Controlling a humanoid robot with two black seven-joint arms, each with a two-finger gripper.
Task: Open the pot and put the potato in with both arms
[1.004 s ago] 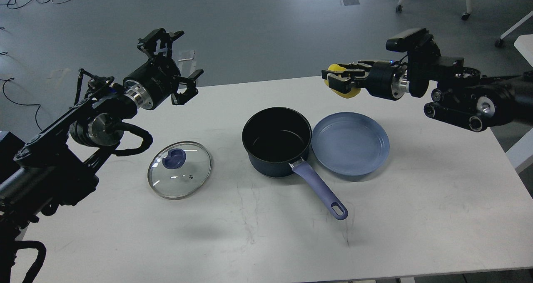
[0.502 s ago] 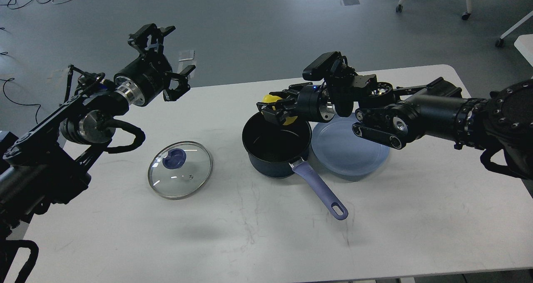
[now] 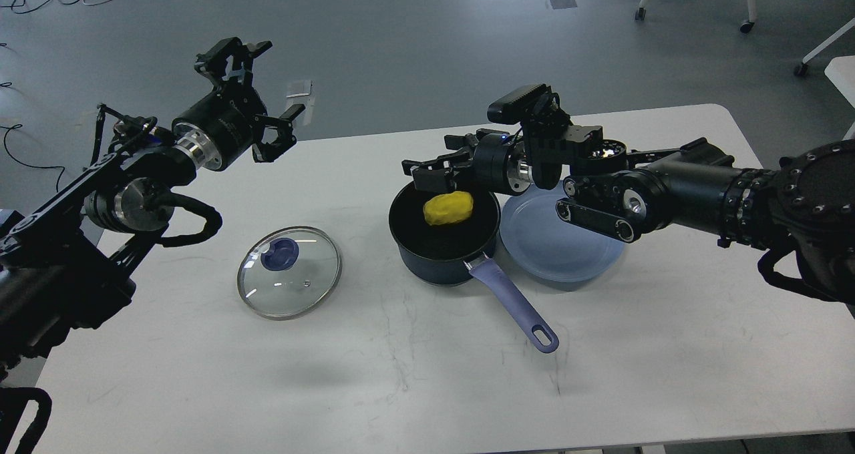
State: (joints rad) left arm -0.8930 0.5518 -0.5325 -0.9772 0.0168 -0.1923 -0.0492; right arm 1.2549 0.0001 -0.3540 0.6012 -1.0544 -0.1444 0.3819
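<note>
The dark blue pot with a purple handle stands open at the table's middle. The yellow potato is inside it, clear of my fingers. My right gripper is open and empty just above the pot's far rim. The glass lid with its blue knob lies flat on the table, left of the pot. My left gripper is open and empty, raised high beyond the table's far left edge.
A light blue plate lies right of the pot, touching it, partly under my right arm. The white table ends close behind the pot. Grey floor, cables and chair legs lie beyond.
My right gripper opened above the pot and the potato dropped out of it into the pot. My left arm drew back slightly to the left.
</note>
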